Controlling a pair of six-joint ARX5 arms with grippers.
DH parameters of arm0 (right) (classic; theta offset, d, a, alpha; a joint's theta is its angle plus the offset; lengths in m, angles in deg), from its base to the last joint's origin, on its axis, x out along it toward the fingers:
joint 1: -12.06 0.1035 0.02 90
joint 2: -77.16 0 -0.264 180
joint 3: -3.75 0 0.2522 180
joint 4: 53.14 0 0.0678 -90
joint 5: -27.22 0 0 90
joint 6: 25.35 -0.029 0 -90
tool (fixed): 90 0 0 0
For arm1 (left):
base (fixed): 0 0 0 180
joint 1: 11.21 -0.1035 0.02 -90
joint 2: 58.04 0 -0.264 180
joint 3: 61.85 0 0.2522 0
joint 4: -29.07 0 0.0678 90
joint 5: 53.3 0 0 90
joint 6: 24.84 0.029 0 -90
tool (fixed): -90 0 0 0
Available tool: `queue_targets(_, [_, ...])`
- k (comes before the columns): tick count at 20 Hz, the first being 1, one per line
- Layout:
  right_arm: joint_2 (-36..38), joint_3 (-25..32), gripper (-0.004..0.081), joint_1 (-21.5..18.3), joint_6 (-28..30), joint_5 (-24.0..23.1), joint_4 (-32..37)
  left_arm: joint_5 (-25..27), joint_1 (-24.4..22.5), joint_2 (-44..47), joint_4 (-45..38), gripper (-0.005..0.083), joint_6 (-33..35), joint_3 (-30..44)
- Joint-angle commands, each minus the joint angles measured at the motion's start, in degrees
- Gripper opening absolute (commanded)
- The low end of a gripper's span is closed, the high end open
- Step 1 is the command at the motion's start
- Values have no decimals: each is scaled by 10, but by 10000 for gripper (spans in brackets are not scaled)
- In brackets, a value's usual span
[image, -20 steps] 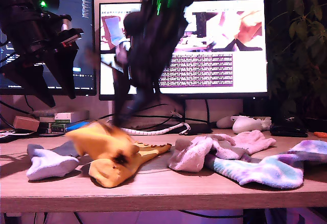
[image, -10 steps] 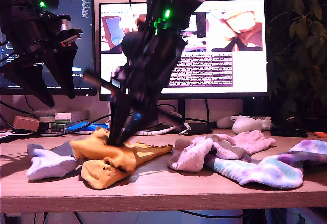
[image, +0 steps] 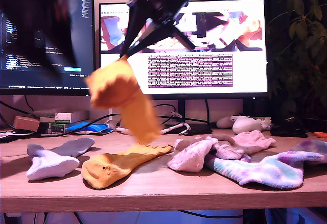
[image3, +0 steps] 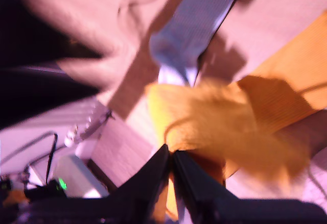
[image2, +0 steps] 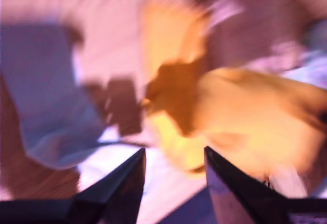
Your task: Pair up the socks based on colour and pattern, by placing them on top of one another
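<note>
Since half a second before: lifted mustard-orange sock (image: 122, 99) rose off the table (image: 163, 188), hanging blurred above second mustard-orange sock (image: 115, 165) | my second gripper (image3: 171, 157): jaws pinched tight on lifted sock's cuff | my first gripper (image2: 173, 160): jaws parted, holding nothing, above the socks | lavender-white sock (image: 51, 160) at exterior view's left, unmoved.

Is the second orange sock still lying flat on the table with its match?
No. My second gripper holds one orange sock hanging in the air, above the other orange sock on the table.
</note>
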Motion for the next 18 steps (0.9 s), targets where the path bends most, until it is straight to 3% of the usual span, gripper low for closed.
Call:
queue_targets(1, [0, 3, -11, 0, -6, 14, 15, -10, 14, 28, 7, 316, 3, 2])
queue_targets(5, [6, 0, -11, -5, -17, 58, 38, -21, 27, 81, -24, 324, 3, 63])
queue_targets(11, [15, 0, -11, -16, -42, 102, 71, -63, 12, 212, -224, 326, -23, 249])
queue_targets(15, [15, -1, -11, -26, -101, 146, 122, -29, 40, 274, -253, 318, 36, 287])
queue_targets(18, [15, -3, -11, -26, -133, 174, 153, 53, 96, 280, -250, 317, 93, 287])
